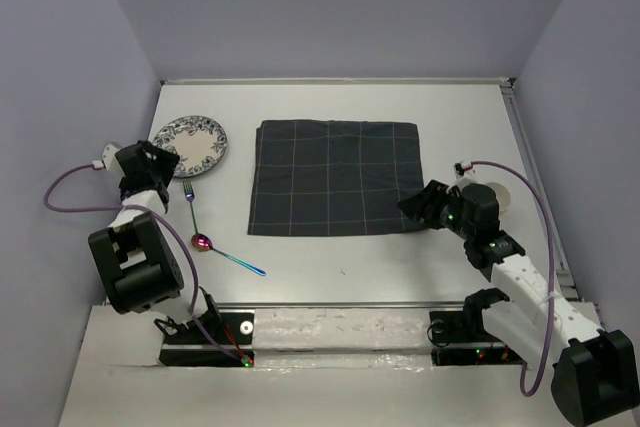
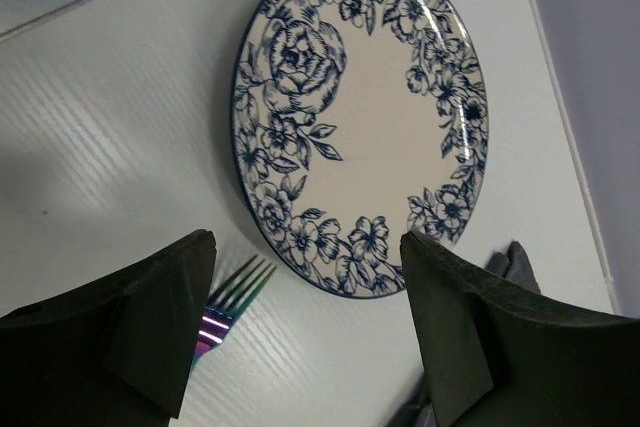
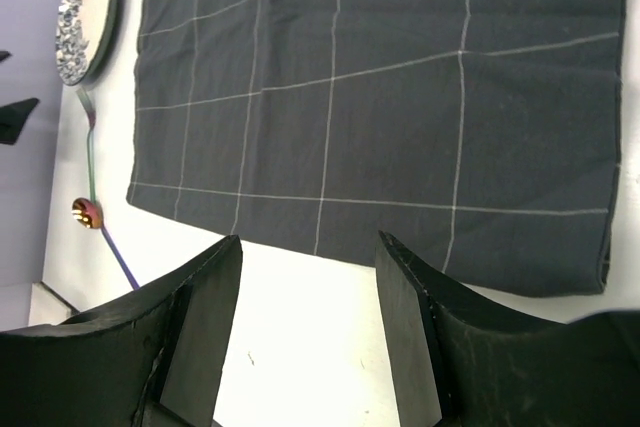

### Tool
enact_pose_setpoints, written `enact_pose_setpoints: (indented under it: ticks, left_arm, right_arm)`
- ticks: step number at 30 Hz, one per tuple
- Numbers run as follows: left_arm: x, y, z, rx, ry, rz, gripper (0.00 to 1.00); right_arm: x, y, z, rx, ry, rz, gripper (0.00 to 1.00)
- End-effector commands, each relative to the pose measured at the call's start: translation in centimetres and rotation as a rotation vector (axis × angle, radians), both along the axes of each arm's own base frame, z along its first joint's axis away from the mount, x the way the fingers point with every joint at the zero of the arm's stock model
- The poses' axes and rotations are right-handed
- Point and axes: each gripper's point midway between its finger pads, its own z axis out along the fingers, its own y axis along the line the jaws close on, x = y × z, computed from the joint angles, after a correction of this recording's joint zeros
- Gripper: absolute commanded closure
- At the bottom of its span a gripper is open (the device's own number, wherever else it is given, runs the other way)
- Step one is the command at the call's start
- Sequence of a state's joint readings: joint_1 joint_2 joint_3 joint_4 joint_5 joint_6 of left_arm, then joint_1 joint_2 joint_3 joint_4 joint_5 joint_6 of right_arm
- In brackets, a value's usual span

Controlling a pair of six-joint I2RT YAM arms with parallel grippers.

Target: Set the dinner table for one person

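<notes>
A white plate with blue flowers (image 1: 190, 144) lies at the far left of the white dinner table (image 1: 330, 257). It also shows in the left wrist view (image 2: 380, 97). A rainbow-tinted fork (image 1: 188, 197) and a spoon (image 1: 203, 242) lie just in front of it. A dark grey cloth with pale grid lines (image 1: 335, 177) lies flat in the middle. My left gripper (image 1: 163, 159) is open and empty over the plate's near rim, with the fork's tines (image 2: 235, 292) beside its left finger. My right gripper (image 1: 415, 205) is open and empty at the cloth's near right corner (image 3: 380, 97).
A pale round cup or bowl (image 1: 499, 195) sits behind my right wrist, near the table's right edge. Lilac walls close in the far, left and right sides. The right wrist view also shows the plate (image 3: 85, 12), fork (image 3: 90, 147) and spoon (image 3: 85, 212) at its left.
</notes>
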State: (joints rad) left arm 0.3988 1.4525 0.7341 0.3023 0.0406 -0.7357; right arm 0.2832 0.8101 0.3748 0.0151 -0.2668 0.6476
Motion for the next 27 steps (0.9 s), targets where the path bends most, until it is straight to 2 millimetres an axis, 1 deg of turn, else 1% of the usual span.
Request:
enact_pose_setpoints:
  ticks: [1,3,4,6,7,9,10,12,13,16,17,18,19,20,21,24,27]
  left_arm:
    - [0.8,1.6,0.0,0.031,0.003,-0.002,0.16]
    - [1.2,1.8,-0.6,0.024,0.01,0.002,0.18]
    - [1.2,2.0,-1.6,0.017,0.035,0.008,0.2]
    - [1.2,2.4,-2.4,0.02,0.054,0.026,0.2]
    - [1.3,2.6,-3.0,0.021,0.066,0.031,0.22]
    - [1.7,2.7,-3.2,0.016,0.058,0.029,0.23]
    - [2.1,2.5,-3.6,-0.001,0.048,0.018,0.24]
    - [2.8,2.3,-3.8,-0.018,0.025,0.004,0.25]
    - [3.2,2.2,-4.3,-0.035,0.016,0.0,0.27]
    - [3.5,2.6,-4.9,-0.036,0.011,0.02,0.32]
    - [3.5,2.7,-5.6,-0.038,0.025,0.025,0.34]
    - [3.7,2.9,-5.7,-0.039,0.023,0.03,0.34]
    - [3.9,2.9,-5.9,-0.043,0.021,0.029,0.36]
    - [4.1,3.2,-6.1,-0.04,0.022,0.035,0.41]
    - [4.3,3.3,-6.1,-0.037,0.017,0.037,0.43]
    - [4.5,3.7,-6.7,-0.036,0.034,0.057,0.56]
    - [5.0,4.1,-6.7,-0.03,0.04,0.054,0.58]
  right_arm:
    - [0.5,1.0,1.8,0.02,-0.091,0.059,0.39]
    - [0.4,1.4,1.5,0.025,-0.076,0.08,0.39]
    - [0.4,1.5,1.4,0.026,-0.074,0.089,0.4]
    - [0.3,1.6,1.4,0.031,-0.073,0.091,0.4]
    - [0.2,1.7,1.4,0.036,-0.073,0.097,0.4]
    - [0.1,1.7,1.5,0.041,-0.077,0.099,0.4]
    - [0.2,1.7,1.4,0.038,-0.077,0.097,0.4]
    - [0.3,1.7,1.5,0.038,-0.078,0.095,0.4]
    - [0.3,1.7,1.4,0.036,-0.078,0.094,0.41]
    - [0.3,1.6,1.4,0.035,-0.076,0.093,0.41]
    - [0.3,1.6,1.2,0.032,-0.074,0.089,0.41]
    - [0.3,1.6,1.2,0.034,-0.073,0.088,0.41]
    - [0.3,1.5,1.2,0.032,-0.072,0.085,0.41]
    - [0.4,1.5,1.1,0.031,-0.07,0.08,0.41]
    - [0.4,1.5,1.2,0.031,-0.073,0.079,0.41]
    - [0.5,1.5,1.6,0.038,-0.078,0.073,0.41]
    - [0.7,1.4,1.9,0.04,-0.082,0.067,0.41]
